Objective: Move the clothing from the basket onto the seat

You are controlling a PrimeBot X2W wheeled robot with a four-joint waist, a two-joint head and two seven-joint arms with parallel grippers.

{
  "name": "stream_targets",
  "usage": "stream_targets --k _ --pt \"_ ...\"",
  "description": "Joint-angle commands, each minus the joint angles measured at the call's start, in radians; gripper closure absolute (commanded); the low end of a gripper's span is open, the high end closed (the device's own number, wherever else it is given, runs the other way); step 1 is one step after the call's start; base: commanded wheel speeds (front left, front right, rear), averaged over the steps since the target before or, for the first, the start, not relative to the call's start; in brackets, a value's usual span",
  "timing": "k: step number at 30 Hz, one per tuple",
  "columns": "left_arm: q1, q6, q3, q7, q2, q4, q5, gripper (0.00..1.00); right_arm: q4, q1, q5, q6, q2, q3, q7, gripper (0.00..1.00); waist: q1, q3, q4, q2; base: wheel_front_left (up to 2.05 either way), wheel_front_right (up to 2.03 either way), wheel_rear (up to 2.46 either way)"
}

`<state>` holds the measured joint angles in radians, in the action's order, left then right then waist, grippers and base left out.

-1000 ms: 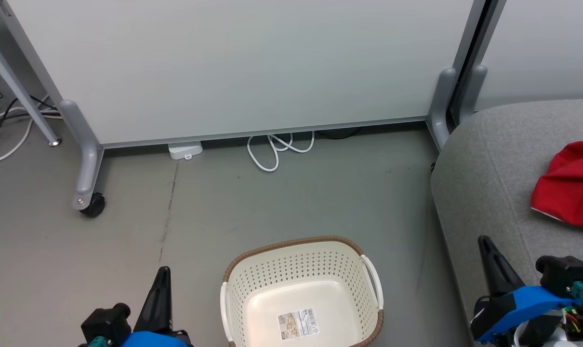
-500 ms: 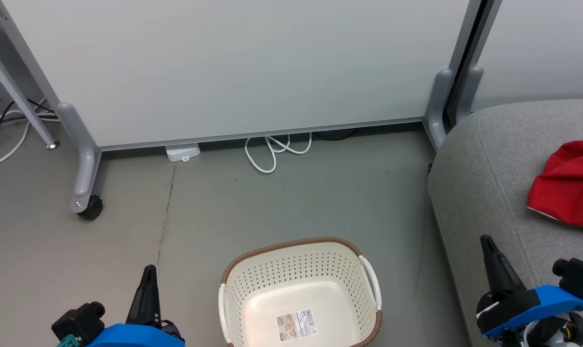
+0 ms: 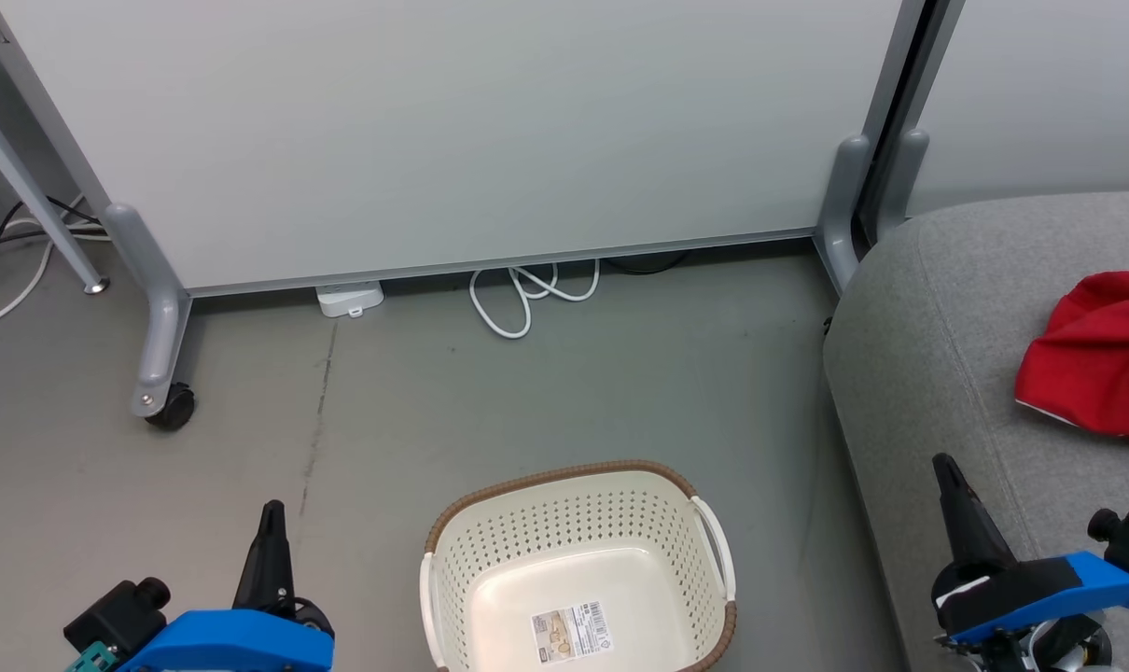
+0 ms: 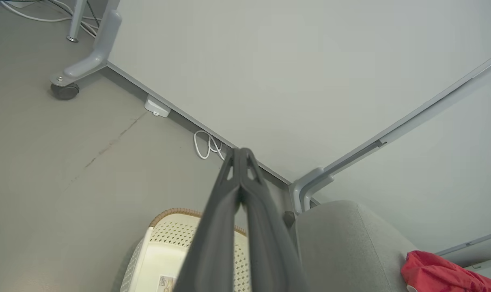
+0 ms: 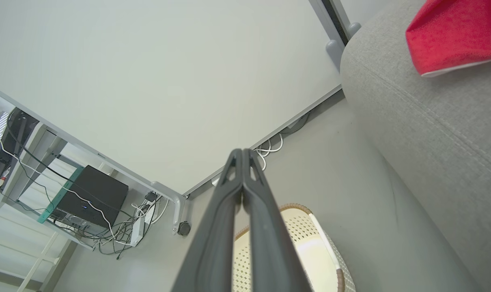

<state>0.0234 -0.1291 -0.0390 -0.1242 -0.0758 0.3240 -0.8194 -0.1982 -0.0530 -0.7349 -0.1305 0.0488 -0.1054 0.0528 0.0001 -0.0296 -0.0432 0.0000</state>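
The cream basket (image 3: 574, 523) with its brown rim stands on the floor at the bottom centre of the head view, with nothing in it but a barcode sticker (image 3: 574, 630). Red clothing (image 3: 1096, 359) lies bunched on the grey seat (image 3: 938, 345) at the right, and appears in the wrist views as well (image 4: 440, 273) (image 5: 452, 34). My left gripper (image 3: 271, 523) hangs shut over the floor left of the basket (image 4: 164, 243). My right gripper (image 3: 947, 471) is shut above the seat's front edge, clear of the clothing. Both hold nothing.
A wheeled grey partition panel (image 3: 452, 131) stands behind the basket, its caster (image 3: 168, 406) at the left. A white cable loop (image 3: 522, 294) and a white adapter (image 3: 348, 299) lie at its foot. Cables and a black box (image 5: 89, 194) sit under a desk at far left.
The head camera has shifted slightly. My left gripper has drawn back toward the lower left, and the right gripper has barely moved.
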Motion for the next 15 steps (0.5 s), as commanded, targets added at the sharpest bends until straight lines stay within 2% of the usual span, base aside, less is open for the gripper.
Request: stream_targets --k 1,15 --pt "0.029 -0.001 0.014 0.01 -0.001 -0.018 -0.037 1.0 0.01 -0.024 -0.042 0.0 0.003 -0.002 0.003 1.0 -0.0001 0.001 0.001 0.0 0.0 0.0 0.0" --pt "0.043 -0.001 0.041 0.057 0.002 -0.033 -0.201 1.0 -0.002 -0.034 -0.221 0.0 0.003 -0.004 0.015 1.0 -0.0001 0.005 0.007 0.0 0.0 0.0 0.0"
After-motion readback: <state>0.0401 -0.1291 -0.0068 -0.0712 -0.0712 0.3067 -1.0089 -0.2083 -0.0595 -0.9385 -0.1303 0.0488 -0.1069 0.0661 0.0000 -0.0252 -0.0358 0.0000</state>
